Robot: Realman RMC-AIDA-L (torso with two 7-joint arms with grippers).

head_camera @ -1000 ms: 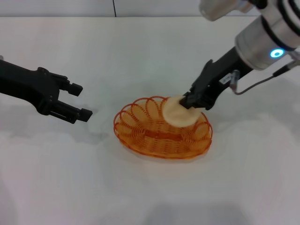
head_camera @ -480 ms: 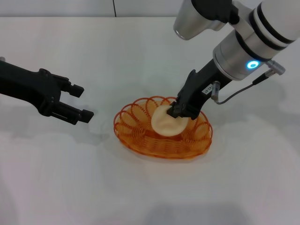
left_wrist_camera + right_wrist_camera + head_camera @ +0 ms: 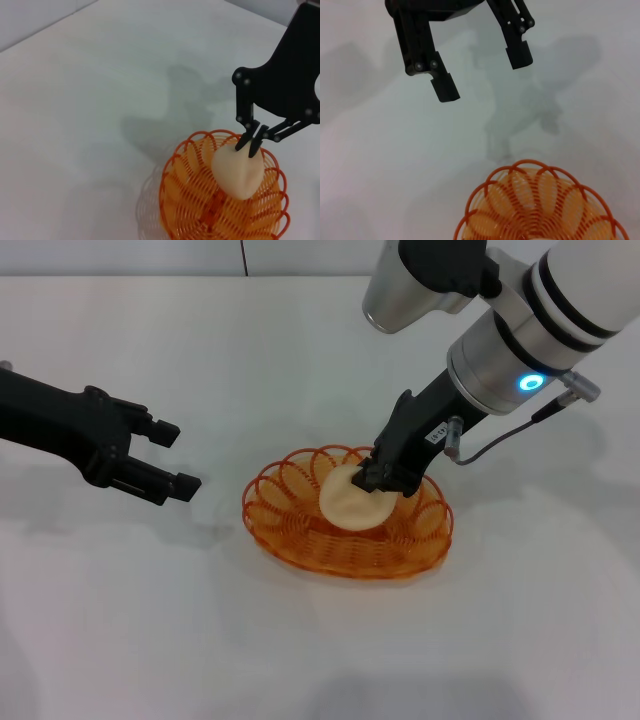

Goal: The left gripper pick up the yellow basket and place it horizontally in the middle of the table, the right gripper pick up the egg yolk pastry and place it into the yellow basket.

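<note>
The yellow basket lies flat in the middle of the white table. My right gripper is shut on the edge of the egg yolk pastry and holds it tilted inside the basket's rim. I cannot tell whether the pastry touches the basket's floor. My left gripper is open and empty, to the left of the basket and apart from it. The left wrist view shows the right gripper pinching the pastry over the basket. The right wrist view shows the basket and the open left gripper.
The right arm's silver-white segment with a lit blue ring slants over the table's far right. A cable hangs by the right wrist. The table's far edge runs along the back.
My right gripper has carried the pastry to the left and down, from over the basket's right half towards its middle. The left arm and the basket have not moved.
</note>
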